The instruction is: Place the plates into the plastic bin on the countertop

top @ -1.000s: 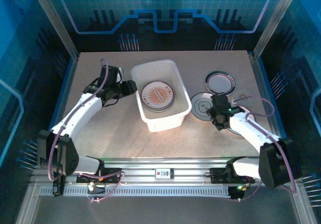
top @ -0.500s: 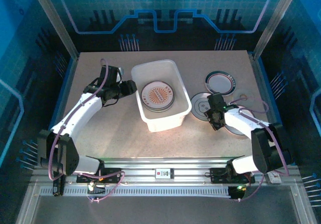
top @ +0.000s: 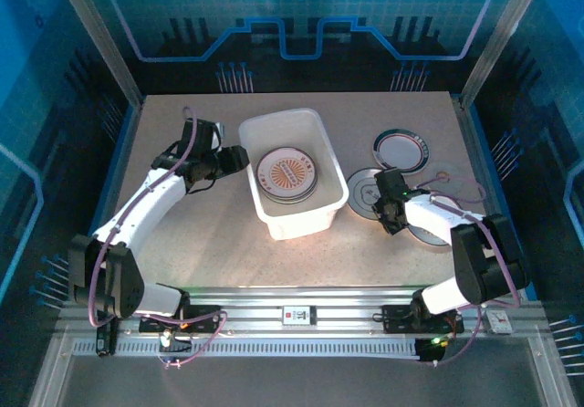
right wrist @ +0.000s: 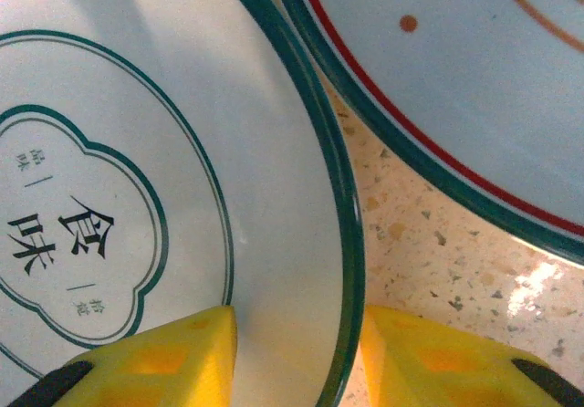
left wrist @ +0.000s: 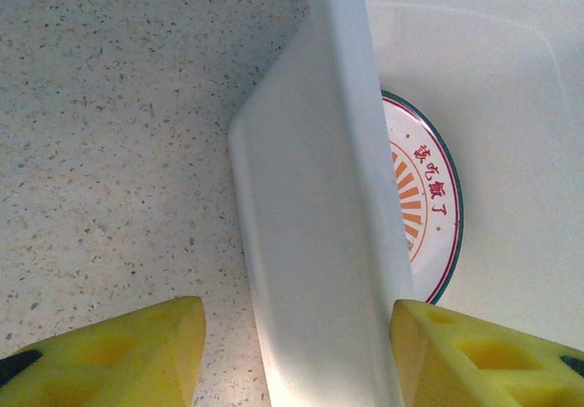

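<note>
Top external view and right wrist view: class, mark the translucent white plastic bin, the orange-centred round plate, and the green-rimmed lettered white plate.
translucent white plastic bin (top: 299, 224), top external view, near wall.
orange-centred round plate (top: 286, 172), top external view, patterned centre.
green-rimmed lettered white plate (right wrist: 119, 206), right wrist view, lettered emblem.

Took 12 o'clock as away from the arm bases. Found plastic bin (top: 301, 224) on countertop (top: 219, 234), near centre. Noted stacked plates (top: 286, 174) inside bin, on its floor. Logged three more on countertop at bin's 3 o'clock: nearest plate (top: 362, 191) just beside bin wall; far plate (top: 401, 149) at its 1 o'clock, apart; third plate (top: 427, 236) at its 4 o'clock, close but not touching, partly under right arm (top: 456, 234). Saw left gripper (top: 239, 158) at bin's 9 o'clock, astride its wall.
</note>
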Motion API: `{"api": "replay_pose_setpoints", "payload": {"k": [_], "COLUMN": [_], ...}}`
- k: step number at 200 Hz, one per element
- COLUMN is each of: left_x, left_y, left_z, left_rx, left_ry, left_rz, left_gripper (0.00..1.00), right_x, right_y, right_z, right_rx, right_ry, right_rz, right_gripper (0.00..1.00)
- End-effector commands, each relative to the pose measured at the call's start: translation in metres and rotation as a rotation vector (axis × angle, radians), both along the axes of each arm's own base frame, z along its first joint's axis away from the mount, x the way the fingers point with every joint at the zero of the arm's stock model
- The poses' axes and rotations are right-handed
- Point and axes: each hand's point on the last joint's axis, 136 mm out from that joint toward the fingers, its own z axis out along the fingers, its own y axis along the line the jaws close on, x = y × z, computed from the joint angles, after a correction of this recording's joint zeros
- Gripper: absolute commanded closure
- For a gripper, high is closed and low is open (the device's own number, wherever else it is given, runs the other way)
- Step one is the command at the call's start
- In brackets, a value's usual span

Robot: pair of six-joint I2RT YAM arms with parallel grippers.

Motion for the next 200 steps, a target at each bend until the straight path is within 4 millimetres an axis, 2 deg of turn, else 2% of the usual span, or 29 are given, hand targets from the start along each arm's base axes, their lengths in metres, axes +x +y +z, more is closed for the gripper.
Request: {"api": "replay_pose_setpoints", "payload": {"k": [1,49,101,154,166,200], "left_x": [0.005,0.004,0.002,0.000,-0.001,-0.001], "left_y": [0.000,0.000,0.001,0.000,0.000,-0.002], "left_z": [-0.002,-0.001,0.001,0.005,0.006,0.009], "left_rx": [0.005,0.001,-0.003,-0.013,-0.015,-0.026], "left_ry": [0.009,0.009,0.001,-0.011,-0.017,-0.023], "left_rz": [-0.007,-0.006,-0.003,-0.003,-0.005,-0.011], "left_gripper": [0.43,0.43,0.43,0.43,0.43,0.43], "right_x": [0.005,0.000,-0.010,-0.023,-0.024,-0.022], "right_y": [-0.001,0.002,0.003,-0.004,-0.006,-0.012], "right_z": [-0.001,-0.003,0.006,0.028,0.035,0.058], "right_rx": [-0.019,-0.020,-0.022,-0.022,-0.024,-0.026], "right_ry": [-0.015,-0.015,-0.048,-0.117,-0.143,-0.223], "right_rz": [-0.014,-0.011,-0.026,-0.059,-0.069,-0.087], "right_gripper": [0.63,0.77,0.82,0.90,0.94,0.98]}}
